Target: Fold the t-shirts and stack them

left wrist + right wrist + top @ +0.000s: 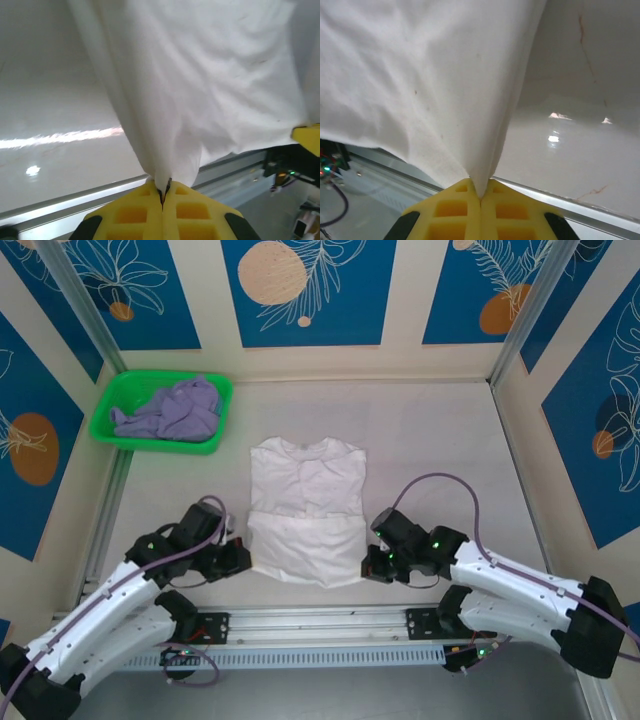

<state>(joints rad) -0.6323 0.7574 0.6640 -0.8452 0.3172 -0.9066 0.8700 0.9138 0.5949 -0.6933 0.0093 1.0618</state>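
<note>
White t-shirt [305, 502] lies on the table [430, 440], its near hem corners pinched in my left gripper [162, 194] and right gripper [481, 193], both jaws closed tight on the cloth. Lavender t-shirt [172, 410] sits crumpled in the green basket [152, 442] at the far left corner.

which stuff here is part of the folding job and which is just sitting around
Job: white t-shirt, near corners pinched by left gripper and right gripper.
Lying about: lavender t-shirt, crumpled in the green basket; green basket itself; metal rail at the near edge.

White arms [95, 615], black joints [215, 560], purple cables [440, 478], yellow gripper pads [132, 216]
</note>
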